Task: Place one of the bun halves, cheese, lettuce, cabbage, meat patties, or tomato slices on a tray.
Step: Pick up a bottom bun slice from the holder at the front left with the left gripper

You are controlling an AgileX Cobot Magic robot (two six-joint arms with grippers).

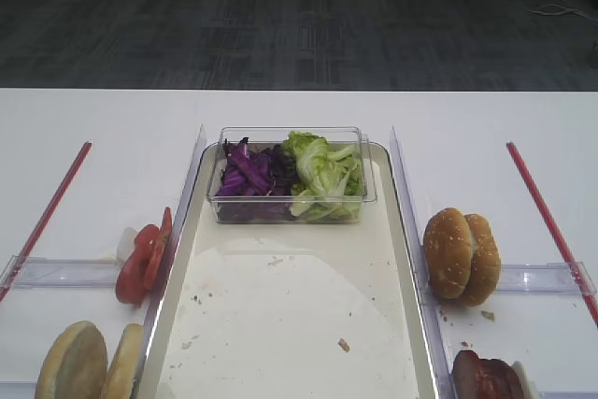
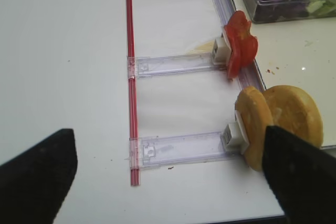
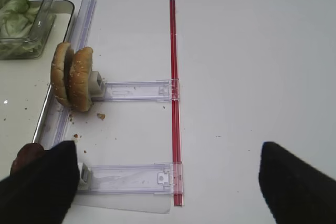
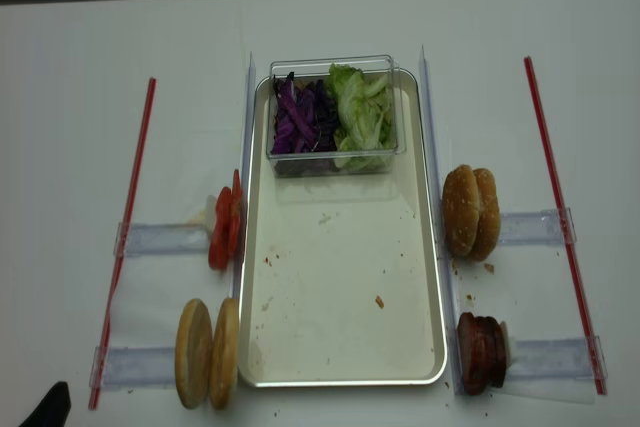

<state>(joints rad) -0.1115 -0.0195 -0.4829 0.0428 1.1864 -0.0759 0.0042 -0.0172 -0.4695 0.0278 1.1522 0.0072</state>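
The tray point(image 4: 345, 287) lies on the white surface point(image 4: 70, 147) with only crumbs on its floor; a clear tub point(image 4: 332, 115) at its far end holds the cabbage point(image 4: 298, 119) and the lettuce point(image 4: 362, 117). Left of the tray stand the tomato slices point(image 4: 224, 228) and two bun halves point(image 4: 207, 352); right of it, two sesame bun halves point(image 4: 471, 212) and the meat patties point(image 4: 481, 352). The left claw point(image 2: 168, 177) and right claw point(image 3: 168, 182) are both spread wide and grip nothing.
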